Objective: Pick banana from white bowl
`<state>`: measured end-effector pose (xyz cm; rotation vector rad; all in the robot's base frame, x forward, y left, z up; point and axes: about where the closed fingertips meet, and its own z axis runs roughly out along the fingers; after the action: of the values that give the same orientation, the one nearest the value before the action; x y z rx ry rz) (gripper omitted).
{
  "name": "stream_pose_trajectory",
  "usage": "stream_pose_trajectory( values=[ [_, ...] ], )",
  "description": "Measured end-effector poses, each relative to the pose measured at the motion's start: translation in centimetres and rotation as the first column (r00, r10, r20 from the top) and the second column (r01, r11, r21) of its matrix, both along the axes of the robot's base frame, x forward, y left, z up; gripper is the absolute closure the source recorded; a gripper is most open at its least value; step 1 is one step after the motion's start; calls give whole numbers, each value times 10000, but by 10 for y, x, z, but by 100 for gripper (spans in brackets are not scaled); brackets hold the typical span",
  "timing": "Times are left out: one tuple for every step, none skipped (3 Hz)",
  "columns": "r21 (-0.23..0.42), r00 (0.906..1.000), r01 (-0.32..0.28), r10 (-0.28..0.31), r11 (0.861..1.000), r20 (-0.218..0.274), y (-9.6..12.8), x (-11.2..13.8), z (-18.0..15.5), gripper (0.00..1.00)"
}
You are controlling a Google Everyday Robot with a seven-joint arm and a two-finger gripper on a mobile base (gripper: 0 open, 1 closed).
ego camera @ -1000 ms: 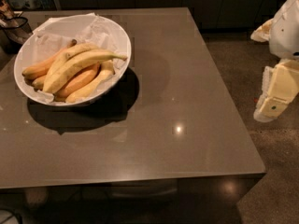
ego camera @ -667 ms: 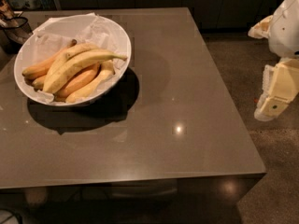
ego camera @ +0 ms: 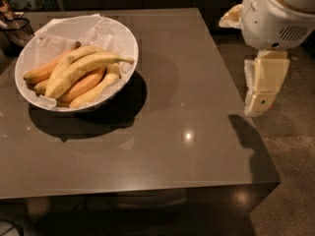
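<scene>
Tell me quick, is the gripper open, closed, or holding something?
Gripper: hangs right of the table, apart from the white bowl; it is open. The banana lies in the bowl.

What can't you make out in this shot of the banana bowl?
Camera view: gripper, hanging beyond the table's right edge; its arm is cut off by the top edge.
Camera view: lower bananas in the white bowl, partly covered by the banana on top.
</scene>
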<state>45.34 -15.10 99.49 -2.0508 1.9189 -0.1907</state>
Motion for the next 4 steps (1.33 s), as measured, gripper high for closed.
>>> stream_pose_trajectory(
  values=[
    [0,10000,0,0,10000,1,0,0,0,0],
    [29,9985,-208,206,9998,504,20,12,14,0],
    [-226,9940,-640,657,9977,871,47,33,31,0],
    [-478,9844,-1418,1459,9887,982,79,54,37,0]
  ],
)
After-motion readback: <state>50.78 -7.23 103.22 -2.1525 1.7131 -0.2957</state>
